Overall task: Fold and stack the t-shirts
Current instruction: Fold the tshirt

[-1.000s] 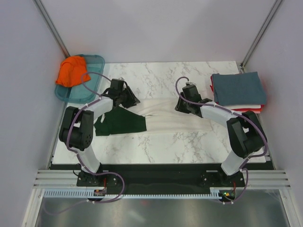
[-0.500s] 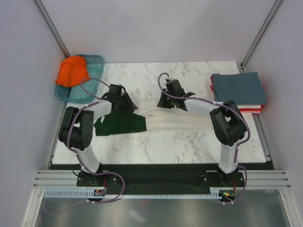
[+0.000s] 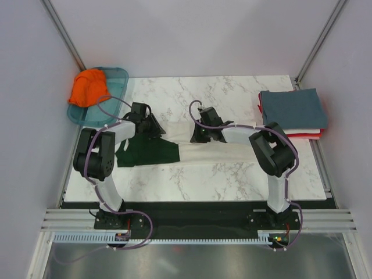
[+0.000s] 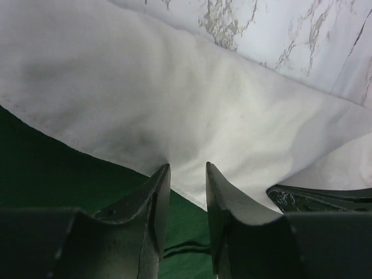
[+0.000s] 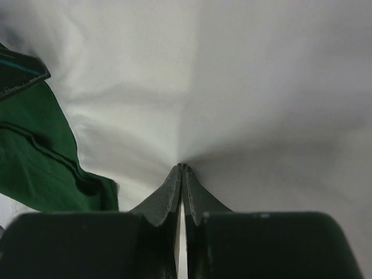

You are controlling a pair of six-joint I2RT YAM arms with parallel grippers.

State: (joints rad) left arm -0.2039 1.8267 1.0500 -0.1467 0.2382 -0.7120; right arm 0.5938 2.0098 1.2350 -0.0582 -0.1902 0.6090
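The cream t-shirt lies as a long folded band across the table's middle, its dark green sleeve spread at the left. My right gripper is shut and empty at the cream cloth, seen in the right wrist view with the green sleeve to its left. My left gripper sits at the shirt's upper left corner. In the left wrist view its jaws stand a little apart over the seam between cream cloth and green cloth. An orange t-shirt lies bunched in the tray.
A translucent teal tray sits at the back left corner. A folded stack with a slate-blue tee on top of white and red ones stands at the right edge. White walls close in on both sides.
My right gripper has moved left across the table with nothing in it, and the shirt's right part has stayed where it was. My left gripper has barely moved.
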